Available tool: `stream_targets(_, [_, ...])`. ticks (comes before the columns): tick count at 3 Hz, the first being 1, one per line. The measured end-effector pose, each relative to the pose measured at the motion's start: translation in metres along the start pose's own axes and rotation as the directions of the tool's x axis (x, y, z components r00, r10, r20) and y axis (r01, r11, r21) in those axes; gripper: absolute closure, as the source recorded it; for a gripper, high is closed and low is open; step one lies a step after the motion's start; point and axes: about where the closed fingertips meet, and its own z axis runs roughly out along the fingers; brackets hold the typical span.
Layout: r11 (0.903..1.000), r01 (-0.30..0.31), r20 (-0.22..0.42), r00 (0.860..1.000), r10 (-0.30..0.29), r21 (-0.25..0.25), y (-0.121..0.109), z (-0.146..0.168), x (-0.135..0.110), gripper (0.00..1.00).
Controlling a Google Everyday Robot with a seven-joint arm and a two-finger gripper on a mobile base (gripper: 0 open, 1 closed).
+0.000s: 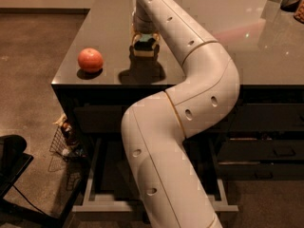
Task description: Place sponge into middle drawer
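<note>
We see the hand (145,42) pinching the sponge (145,47) just above the table (109,27), beside an orange fruit (90,60); grasp done, we judge, with transfer into the open middle drawer (107,206) left.

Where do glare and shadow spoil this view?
Camera view: pinkish glare streaks the glossy dark countertop on its right side; the gripper holding the green-and-yellow rectangular sponge throws a shadow forward; the grey-rimmed metal drawer has a dim floor.
</note>
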Motion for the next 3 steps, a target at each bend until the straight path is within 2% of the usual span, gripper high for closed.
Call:
stream_targets(1, [1.0000, 0.000, 0.000, 1.000, 0.000, 0.000, 0.0007, -0.0079, -0.0026, 0.87])
stream_targets(2, [1.0000, 0.000, 0.001, 1.000, 0.000, 0.000, 0.0018, -0.0140, 0.0000, 1.00])
stream_targets(3, [1.0000, 0.000, 0.001, 1.000, 0.000, 0.000, 0.0018, -0.0140, 0.0003, 1.00])
